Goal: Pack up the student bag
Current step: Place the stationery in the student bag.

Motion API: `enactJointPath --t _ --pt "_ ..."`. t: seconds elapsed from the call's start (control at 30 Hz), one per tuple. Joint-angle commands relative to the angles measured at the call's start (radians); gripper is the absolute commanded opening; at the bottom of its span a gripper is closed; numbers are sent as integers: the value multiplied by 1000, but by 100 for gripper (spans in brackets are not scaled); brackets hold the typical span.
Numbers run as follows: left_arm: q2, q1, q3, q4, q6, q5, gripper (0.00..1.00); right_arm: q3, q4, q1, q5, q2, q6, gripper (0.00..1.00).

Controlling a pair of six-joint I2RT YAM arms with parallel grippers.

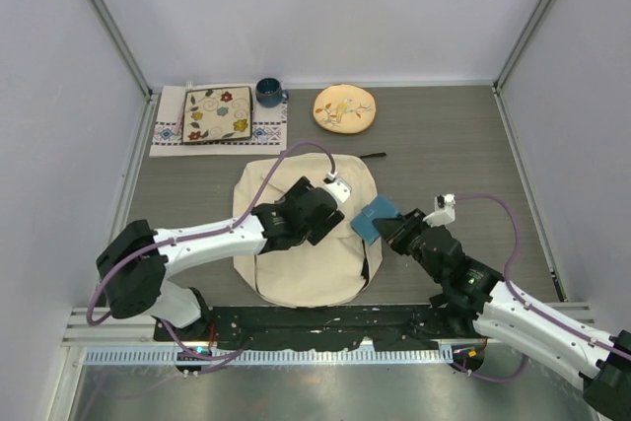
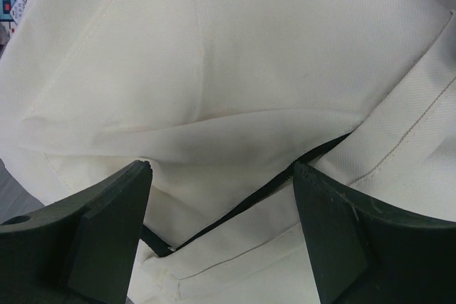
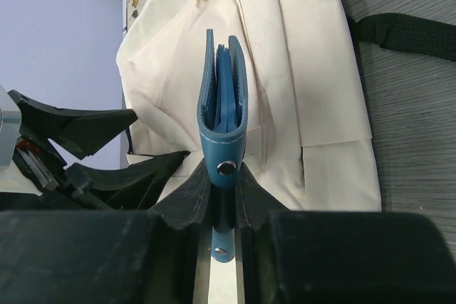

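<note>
The cream student bag (image 1: 296, 253) lies flat in the middle of the table, a black strap (image 3: 406, 32) at its right side. My left gripper (image 1: 330, 206) is open right above the bag's right half; in the left wrist view (image 2: 221, 197) its fingers straddle cream fabric and a black zipper line (image 2: 242, 208). My right gripper (image 1: 386, 229) is shut on a blue leather wallet (image 1: 375, 218) at the bag's right edge. In the right wrist view the wallet (image 3: 224, 105) stands on edge between the jaws (image 3: 225, 183), its snap button showing, with the bag (image 3: 299, 69) behind it.
At the back of the table stand a square floral plate (image 1: 219, 113) on a patterned cloth (image 1: 170, 131), a blue mug (image 1: 268, 93) and a round yellowish floral plate (image 1: 344, 108). A thin black object (image 1: 372, 156) lies behind the bag. Grey walls close in the sides.
</note>
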Motion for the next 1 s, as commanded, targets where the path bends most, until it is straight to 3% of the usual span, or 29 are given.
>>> enactJointPath --t 0.0,0.2,0.23,0.3,0.33,0.43,0.6,0.77,0.97 --pt "83 -5 -9 -1 -24 -10 84 9 58 -2 9 -2 7 5" --pt "128 -5 -9 47 -27 -64 60 6 52 -2 13 -10 7 5" --pt "129 -5 -8 50 -24 -66 50 4 49 -2 15 -12 7 5" --pt "126 -5 -5 58 -25 -67 42 4 45 0 18 -18 9 5" --pt "123 -5 -3 58 -27 -63 30 4 43 -2 18 -19 9 5" --pt "93 -5 -2 50 -35 -50 16 6 37 -2 21 -24 6 5" --pt "42 -5 33 -26 -59 -6 0 15 43 -2 4 -25 -2 4" --pt "11 -5 118 -115 -93 31 0 38 71 -2 -48 -19 -17 1" --pt "83 -5 286 -238 -191 65 0 35 156 -2 -155 -42 1 1"
